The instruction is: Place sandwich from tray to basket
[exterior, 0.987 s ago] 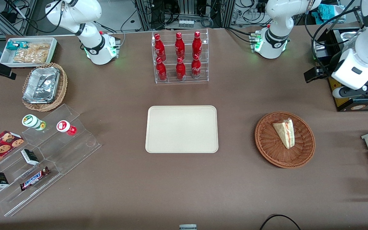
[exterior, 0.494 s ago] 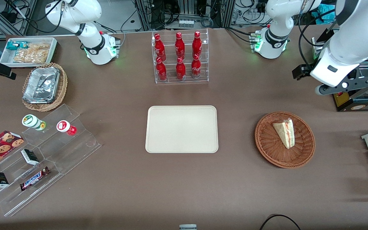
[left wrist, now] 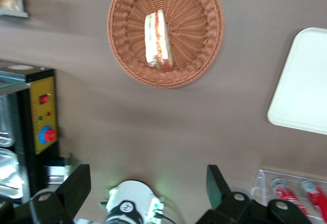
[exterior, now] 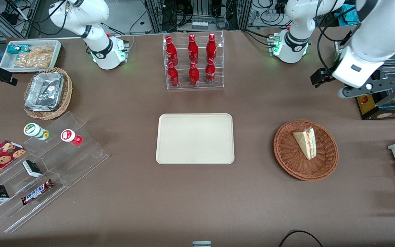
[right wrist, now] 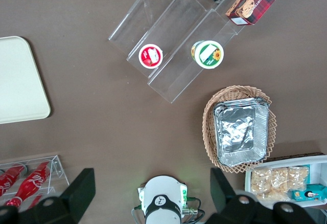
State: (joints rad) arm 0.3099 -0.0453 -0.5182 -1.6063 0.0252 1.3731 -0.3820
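Jaws apart, the gripper (exterior: 320, 77) hangs above the table (exterior: 197, 199), clear of the basket rim (exterior: 277, 147) (sandwich (exterior: 306, 144) inside).

The sandwich (exterior: 305, 143) lies in the brown basket (exterior: 285, 163), beside the white tray (exterior: 195, 139). The left arm's tool (exterior: 317, 78) hangs above the table (exterior: 252, 202), farther from the front camera than that basket. Red bottles (exterior: 193, 51) stand in a clear bin (exterior: 195, 87).

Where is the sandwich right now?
In the front view, the sandwich lies in the brown basket beside the tray, toward the working arm's end; the open gripper is farther from that camera.
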